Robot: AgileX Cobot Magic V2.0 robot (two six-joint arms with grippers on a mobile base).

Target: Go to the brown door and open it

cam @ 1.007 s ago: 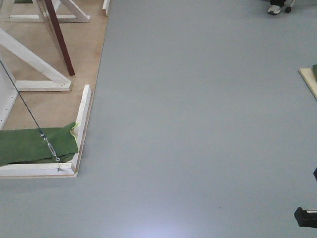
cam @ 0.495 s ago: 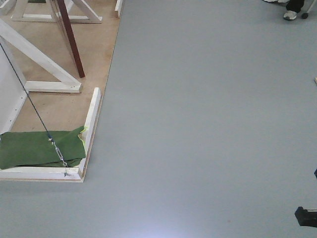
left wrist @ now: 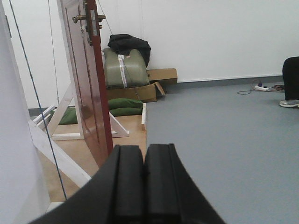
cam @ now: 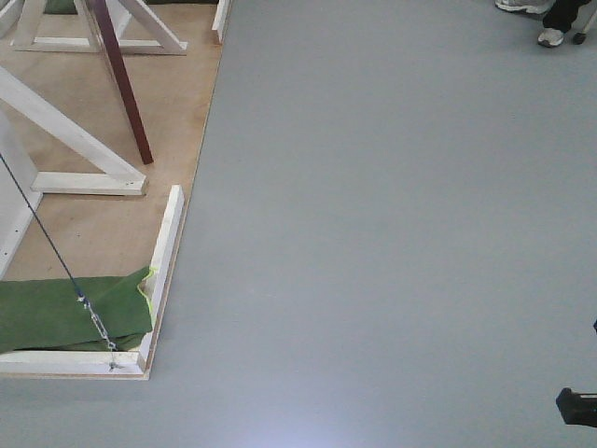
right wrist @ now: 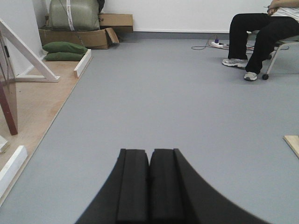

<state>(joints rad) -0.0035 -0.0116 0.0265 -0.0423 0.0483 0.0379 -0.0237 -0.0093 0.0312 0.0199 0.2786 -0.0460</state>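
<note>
The brown door (cam: 121, 89) stands on the plywood platform (cam: 93, 224) at the upper left of my front view, edge-on, a thin dark red slab among white frame beams (cam: 75, 131). From the left wrist I see its glossy face rising just ahead and to the left, with the brass handle (left wrist: 83, 17) near the top. A green mat (cam: 65, 313) lies in the platform's near corner, and a cable with a turnbuckle (cam: 93, 322) crosses it. Grey floor (cam: 392, 233) fills the rest. My left hand (left wrist: 144, 182) is closed on nothing, fingers pressed together. My right hand (right wrist: 149, 186) is the same. A seated person (right wrist: 261, 32) is far off to the right.
</note>
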